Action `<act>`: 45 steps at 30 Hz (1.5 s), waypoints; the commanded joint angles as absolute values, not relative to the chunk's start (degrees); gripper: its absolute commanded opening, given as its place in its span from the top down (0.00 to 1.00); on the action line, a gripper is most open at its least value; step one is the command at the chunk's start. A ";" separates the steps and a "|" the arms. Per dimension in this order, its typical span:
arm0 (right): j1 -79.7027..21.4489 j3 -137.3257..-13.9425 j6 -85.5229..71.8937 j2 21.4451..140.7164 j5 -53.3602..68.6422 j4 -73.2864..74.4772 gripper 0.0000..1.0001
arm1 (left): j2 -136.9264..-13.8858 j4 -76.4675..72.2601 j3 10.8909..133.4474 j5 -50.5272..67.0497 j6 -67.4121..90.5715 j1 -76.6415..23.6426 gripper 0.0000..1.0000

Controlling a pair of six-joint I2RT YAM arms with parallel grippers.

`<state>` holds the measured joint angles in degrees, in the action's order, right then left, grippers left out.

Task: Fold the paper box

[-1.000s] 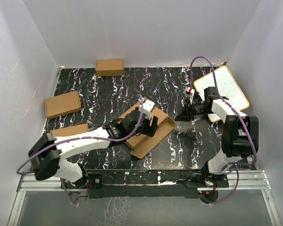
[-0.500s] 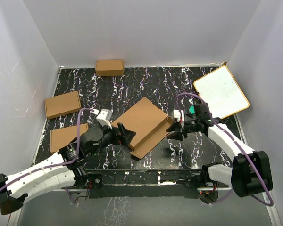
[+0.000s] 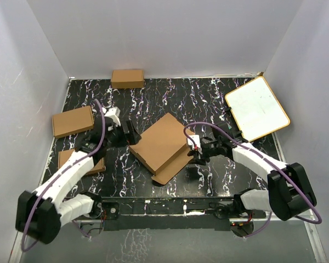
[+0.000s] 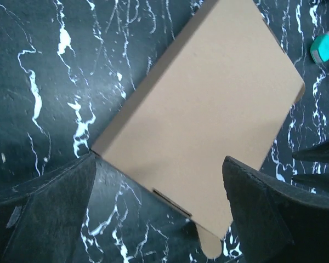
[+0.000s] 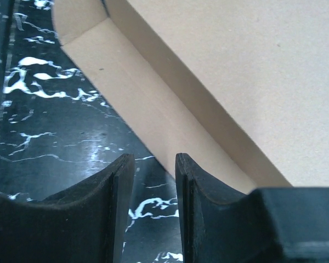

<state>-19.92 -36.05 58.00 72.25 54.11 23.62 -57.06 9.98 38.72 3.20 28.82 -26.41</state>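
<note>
The paper box lies in the middle of the table as a shallow brown cardboard shape with its top panel down flat and a tab sticking out at its near corner. In the left wrist view the paper box fills the middle. My left gripper hovers just off its left corner, and this left gripper is wide open with nothing in it. My right gripper sits at the box's right edge. The right gripper shows a narrow gap with only table in it, beside the box's low side flap.
Three smaller ready-made cardboard boxes lie at the back, at the left and at the near left under my left arm. A white board with a tan rim lies at the back right. A small teal object lies beyond the box.
My left gripper has come off the top of the box, swung to its left side and opened wide. My right gripper has moved from near the white board to the box's right edge.
</note>
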 commanded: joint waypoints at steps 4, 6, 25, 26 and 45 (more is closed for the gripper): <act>-22.69 -42.56 52.52 81.25 46.01 13.65 0.62 | -71.21 0.15 43.72 26.16 25.73 -14.48 0.04; -23.08 -45.49 52.27 84.17 44.14 14.90 0.64 | -73.78 -1.68 43.83 28.39 26.09 -13.75 0.04; -20.69 -66.01 41.88 97.25 34.75 19.93 0.62 | -74.10 -2.72 36.93 34.13 32.02 -14.54 0.12; -19.82 -64.35 42.82 95.10 35.76 19.93 0.60 | -73.25 -2.33 36.69 33.85 32.19 -14.87 0.12; -24.85 -34.94 51.98 71.29 54.17 8.52 0.18 | -55.07 -1.23 34.12 19.30 39.88 -17.12 0.09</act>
